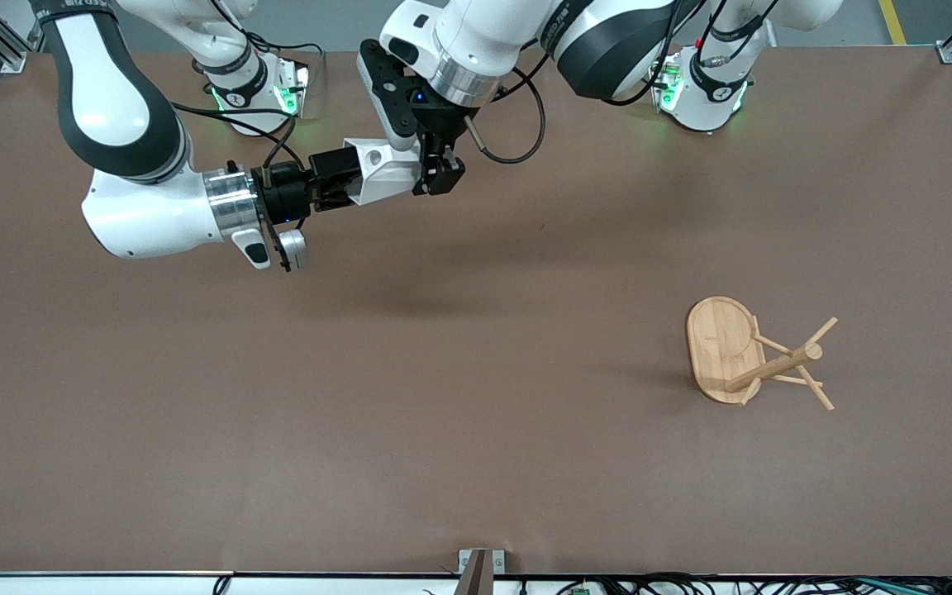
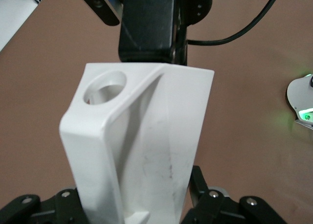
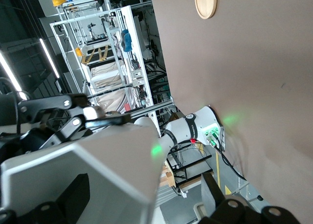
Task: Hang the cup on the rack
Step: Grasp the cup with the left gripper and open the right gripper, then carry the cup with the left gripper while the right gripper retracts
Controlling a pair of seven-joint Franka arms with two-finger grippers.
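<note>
The white faceted cup (image 1: 385, 169) is held up in the air over the table near the robots' bases, between both grippers. My left gripper (image 1: 436, 169) is shut on one end of it; the left wrist view shows the cup (image 2: 146, 136) filling the space between my left gripper's (image 2: 134, 202) jaws. My right gripper (image 1: 344, 183) is open around the handle end, where the round hole is. In the right wrist view one of my right gripper's (image 3: 142, 194) fingers (image 3: 212, 192) stands apart from the cup (image 3: 98, 175). The bamboo rack (image 1: 740, 351) is on the table, apart from both grippers.
The rack is toward the left arm's end of the table, nearer to the front camera than the grippers. Its oval base also shows in the right wrist view (image 3: 205, 1). The brown table (image 1: 443, 413) is bare around it. My right gripper shows in the left wrist view (image 2: 146, 28).
</note>
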